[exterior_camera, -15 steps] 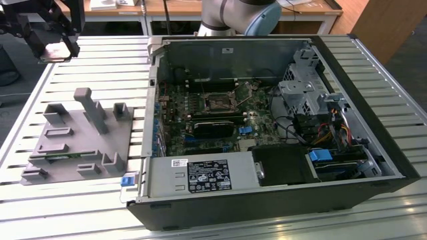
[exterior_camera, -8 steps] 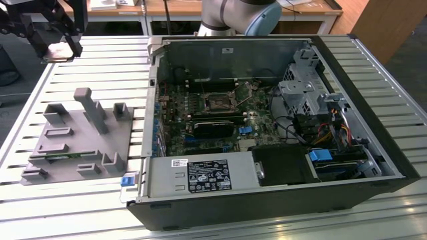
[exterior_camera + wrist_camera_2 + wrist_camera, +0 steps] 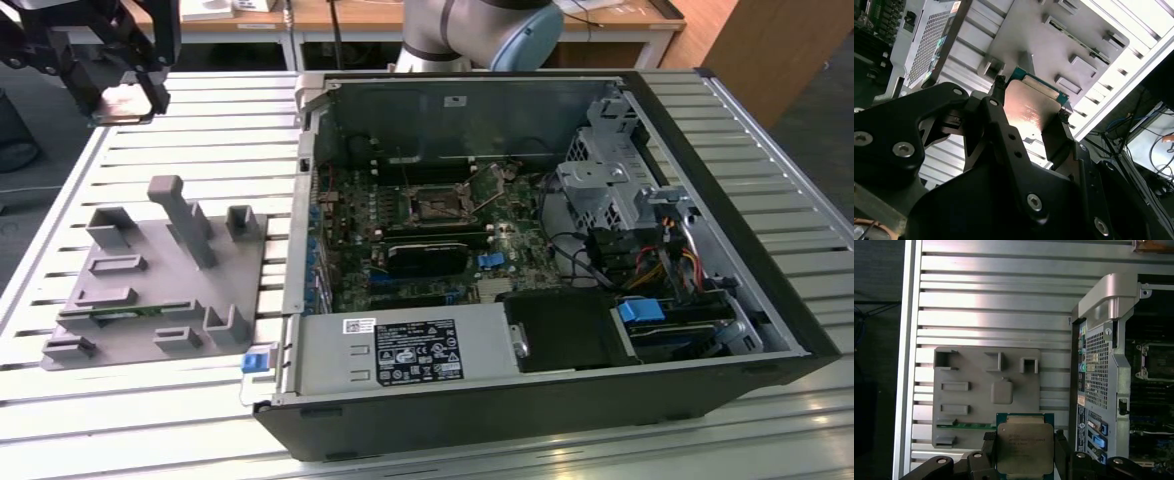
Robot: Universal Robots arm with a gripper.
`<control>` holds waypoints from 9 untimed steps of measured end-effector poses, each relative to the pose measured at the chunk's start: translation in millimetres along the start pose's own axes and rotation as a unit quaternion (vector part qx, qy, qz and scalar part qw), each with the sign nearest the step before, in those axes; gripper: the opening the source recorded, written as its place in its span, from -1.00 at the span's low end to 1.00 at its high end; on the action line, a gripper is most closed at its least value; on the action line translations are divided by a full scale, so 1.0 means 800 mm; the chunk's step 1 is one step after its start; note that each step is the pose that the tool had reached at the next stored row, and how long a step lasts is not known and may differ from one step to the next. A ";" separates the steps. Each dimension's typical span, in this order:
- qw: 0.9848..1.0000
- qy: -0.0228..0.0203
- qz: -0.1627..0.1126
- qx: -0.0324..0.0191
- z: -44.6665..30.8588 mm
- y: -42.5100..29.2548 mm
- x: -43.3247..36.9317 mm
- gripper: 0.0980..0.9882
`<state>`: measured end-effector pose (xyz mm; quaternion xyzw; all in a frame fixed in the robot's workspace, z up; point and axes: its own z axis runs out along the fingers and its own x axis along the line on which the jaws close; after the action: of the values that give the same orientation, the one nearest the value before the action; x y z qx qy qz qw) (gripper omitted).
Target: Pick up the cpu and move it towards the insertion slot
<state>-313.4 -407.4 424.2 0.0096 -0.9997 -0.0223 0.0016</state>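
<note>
The cpu (image 3: 124, 100), a flat square chip with a shiny metal top and a green rim, hangs high over the slatted table at the far corner on the exterior view's left. My gripper (image 3: 123, 98) is shut on it, one black finger on each side edge. Both wrist views show the cpu (image 3: 1029, 112) (image 3: 1024, 447) clamped in the gripper (image 3: 1031, 100) (image 3: 1025, 445), above the grey fixture. The insertion slot (image 3: 438, 205), a dark square socket with a silver frame, lies on the motherboard inside the open computer case, well off to the exterior view's right of the gripper. The first wrist view catches the slot (image 3: 1156, 360) at its edge.
A grey plastic fixture (image 3: 147, 270) (image 3: 979, 375) with upright posts and recesses lies on the slatted aluminium table (image 3: 200, 110). The open computer case (image 3: 747, 260) holds drive cages, cables and a power supply (image 3: 400, 350). Its raised wall (image 3: 310, 170) stands between the gripper and the motherboard.
</note>
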 end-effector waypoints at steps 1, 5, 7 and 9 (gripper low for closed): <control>1.000 0.000 0.000 0.000 0.0001 0.0000 -0.001 0.00; 1.000 0.000 0.000 0.000 0.0002 -0.0001 -0.004 0.00; 1.000 0.000 0.000 0.000 0.0003 -0.0001 -0.006 0.00; 1.000 0.000 0.000 0.000 0.0004 -0.0001 -0.007 0.00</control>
<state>-307.7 -407.3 423.8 0.0096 -0.9997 -0.0223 0.0016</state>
